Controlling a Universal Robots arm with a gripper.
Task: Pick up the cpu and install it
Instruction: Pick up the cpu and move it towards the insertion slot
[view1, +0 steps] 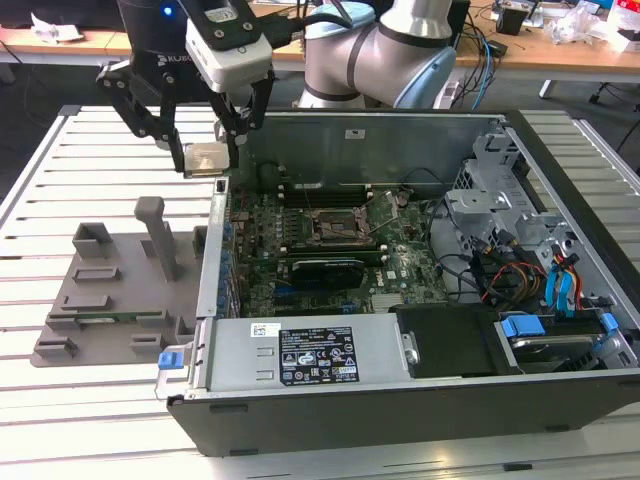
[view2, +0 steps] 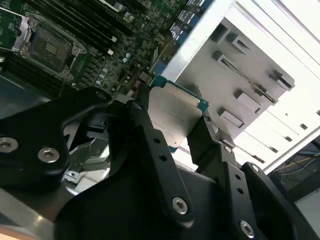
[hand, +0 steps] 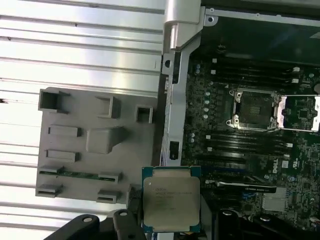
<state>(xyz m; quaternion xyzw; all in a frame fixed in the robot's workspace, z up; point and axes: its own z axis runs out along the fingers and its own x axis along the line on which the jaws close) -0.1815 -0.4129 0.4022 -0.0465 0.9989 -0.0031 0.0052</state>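
Observation:
The cpu (view1: 205, 158), a flat square chip with a pale metal top, hangs in the air between the fingers of my gripper (view1: 207, 162), which is shut on it. It sits above the case's wall at the exterior view's left, between the grey fixture plate (view1: 110, 300) and the motherboard. In both wrist views the cpu (view2: 172, 112) (hand: 171, 200) is clamped edge to edge by the black fingers (view2: 145, 120). The black socket (view1: 335, 225) (hand: 252, 107) (view2: 50, 47) lies open on the motherboard with its metal frame hinged up, well away from the chip.
The open computer case (view1: 400, 400) lies on a slatted white table (view1: 40, 180). The fixture plate (hand: 85, 145) carries raised blocks and a tall post (view1: 160, 235). Drive cages and cables (view1: 520, 260) fill the case at the exterior view's right. Desks stand behind.

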